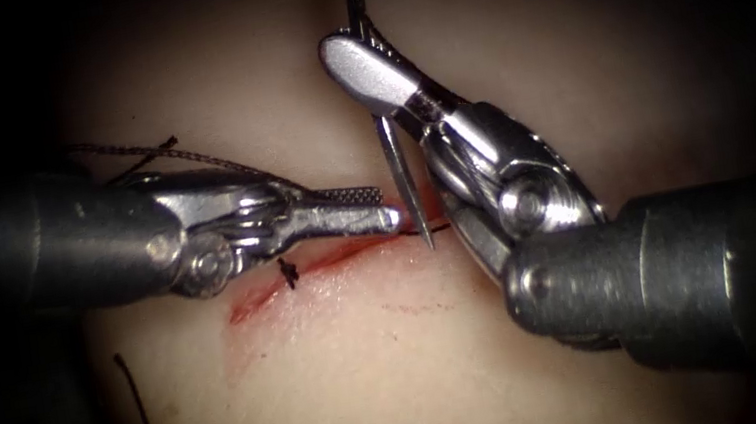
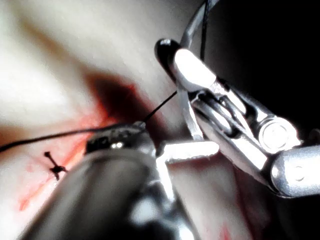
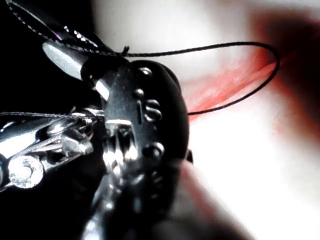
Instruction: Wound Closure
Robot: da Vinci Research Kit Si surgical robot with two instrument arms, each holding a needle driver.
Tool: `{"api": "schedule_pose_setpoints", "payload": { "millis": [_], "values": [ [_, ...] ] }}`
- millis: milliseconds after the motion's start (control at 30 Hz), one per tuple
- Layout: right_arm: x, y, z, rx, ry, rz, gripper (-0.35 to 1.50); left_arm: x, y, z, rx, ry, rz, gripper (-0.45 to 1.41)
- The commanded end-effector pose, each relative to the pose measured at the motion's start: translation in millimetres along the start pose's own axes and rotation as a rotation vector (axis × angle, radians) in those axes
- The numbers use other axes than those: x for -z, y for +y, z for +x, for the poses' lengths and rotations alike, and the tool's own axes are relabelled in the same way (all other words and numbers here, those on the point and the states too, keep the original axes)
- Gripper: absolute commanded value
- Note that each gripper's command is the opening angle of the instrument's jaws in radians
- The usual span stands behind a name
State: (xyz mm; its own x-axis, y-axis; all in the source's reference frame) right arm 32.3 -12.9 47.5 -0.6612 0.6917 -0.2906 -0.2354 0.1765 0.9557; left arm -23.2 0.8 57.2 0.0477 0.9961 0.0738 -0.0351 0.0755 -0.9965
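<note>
My right tool point(image 1: 356, 55) comes up from the lower right and is shut on the curved needle point(image 1: 403, 178) near the middle of its curve. The needle stands nearly upright, its tip down at the right end of the cut point(image 1: 335, 257); I cannot tell if the tip is in the tissue point(image 1: 373, 375). My left tool point(image 1: 390, 208) reaches in from the left, jaws slightly open and empty, tips at the cut's edge just left of the needle. Thread point(image 1: 437, 229) leaves the cut beside the needle. The left wrist view shows the needle point(image 2: 190, 112), the right tool point(image 2: 192, 67) and the thread point(image 2: 160, 106).
One tied stitch point(image 1: 287, 273) with short black ends sits on the cut, just below the left tool's jaws. Red fluid point(image 1: 252, 308) lines the cut's left end. A braided thread point(image 1: 156, 154) runs over the left tool, and a loose strand point(image 1: 141, 411) lies at the lower left.
</note>
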Motion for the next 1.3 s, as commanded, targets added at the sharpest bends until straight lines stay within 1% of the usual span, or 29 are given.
{"api": "schedule_pose_setpoints", "payload": {
  "millis": [33,100,167,267,300,333,400,533,600,633,733,767,833,867,900,933,967,1000,1067,1133,1167,1200,1233,1300],
  "values": [
    [-0.7,0.0,-0.5,0.021,-0.003,0.01,-0.35,-0.5,-0.4,0.1,0.02,0.015,-0.001,0.98],
    [-0.6,0.0,-0.6,0.045,-0.01,0.017,-0.35,-0.5,-0.2,0.2,0.045,0.026,-0.001,0.93],
    [-0.6,-0.1,-0.7,0.069,-0.012,0.02,-0.35,-0.5,-0.1,0.4,0.047,0.038,0.003,0.81],
    [-0.7,-0.3,-1.0,0.075,-0.014,0.022,-0.35,-0.7,-0.3,0.6,0.053,0.054,0.009,0.71],
    [-0.7,-0.4,-1.1,0.082,-0.017,0.025,-0.35,-0.8,-0.3,0.7,0.052,0.055,0.009,0.64],
    [-0.7,-0.5,-1.3,0.088,-0.017,0.026,-0.35,-0.9,-0.5,0.7,0.057,0.06,0.011,0.42],
    [-0.8,-0.6,-1.5,0.088,-0.018,0.027,-0.35,-1.1,-0.5,0.8,0.068,0.063,0.009,0.36],
    [-0.8,-0.6,-1.5,0.1,-0.02,0.029,-0.35,-1.3,-0.6,0.6,0.067,0.066,0.011,0.26],
    [-0.8,-0.5,-1.4,0.112,-0.019,0.029,-0.35,-1.2,-0.7,0.4,0.065,0.067,0.014,0.31],
    [-0.7,-0.5,-1.3,0.117,-0.019,0.029,-0.35,-1.0,-0.8,0.3,0.064,0.049,0.021,0.42],
    [-0.5,-0.4,-1.1,0.122,-0.02,0.03,-0.35,0.4,-1.2,-0.6,0.06,-0.056,0.083,0.54],
    [-0.4,-0.3,-1.0,0.128,-0.02,0.03,-0.35,1.4,-1.4,-1.1,0.059,-0.111,0.139,0.56],
    [-0.3,-0.3,-0.8,0.127,-0.021,0.03,-0.35,3.1,-1.5,-2.0,0.06,-0.23,0.24,0.68],
    [-0.3,-0.3,-0.7,0.126,-0.021,0.031,-0.35,4.6,-1.4,-2.8,0.059,-0.321,0.309,0.61],
    [-0.3,-0.3,-0.7,0.126,-0.022,0.031,-0.35,5.8,-1.2,-3.3,0.056,-0.375,0.356,0.49],
    [-0.2,-0.3,-0.7,0.126,-0.022,0.031,-0.35,6.9,-1.0,-3.9,0.05,-0.423,0.405,0.46],
    [-0.2,-0.3,-0.7,0.126,-0.022,0.031,-0.35,8.2,-0.6,-4.7,0.045,-0.501,0.458,0.47],
    [-0.2,-0.3,-0.7,0.126,-0.024,0.033,-0.35,9.1,-0.3,-5.3,0.044,-0.556,0.483,0.46],
    [-0.3,-0.3,-0.7,0.126,-0.026,0.035,-0.35,10.7,0.6,-6.8,0.1,-0.647,0.53,0.42],
    [-0.3,-0.3,-0.7,0.126,-0.026,0.035,-0.35,11.8,1.4,-8.5,0.172,-0.721,0.537,0.41],
    [-0.3,-0.3,-0.7,0.126,-0.028,0.037,-0.35,12.2,2.1,-9.7,0.21,-0.762,0.537,0.36],
    [-0.3,-0.3,-0.7,0.126,-0.028,0.037,-0.35,12.3,2.7,-10.4,0.228,-0.784,0.514,0.29],
    [-0.3,-0.3,-0.7,0.126,-0.028,0.037,-0.35,11.0,4.1,-10.7,0.248,-0.796,0.428,0.27],
    [-0.3,-0.2,-0.7,0.126,-0.028,0.037,-0.35,8.4,5.5,-8.9,0.258,-0.699,0.267,0.24]
  ]
}}
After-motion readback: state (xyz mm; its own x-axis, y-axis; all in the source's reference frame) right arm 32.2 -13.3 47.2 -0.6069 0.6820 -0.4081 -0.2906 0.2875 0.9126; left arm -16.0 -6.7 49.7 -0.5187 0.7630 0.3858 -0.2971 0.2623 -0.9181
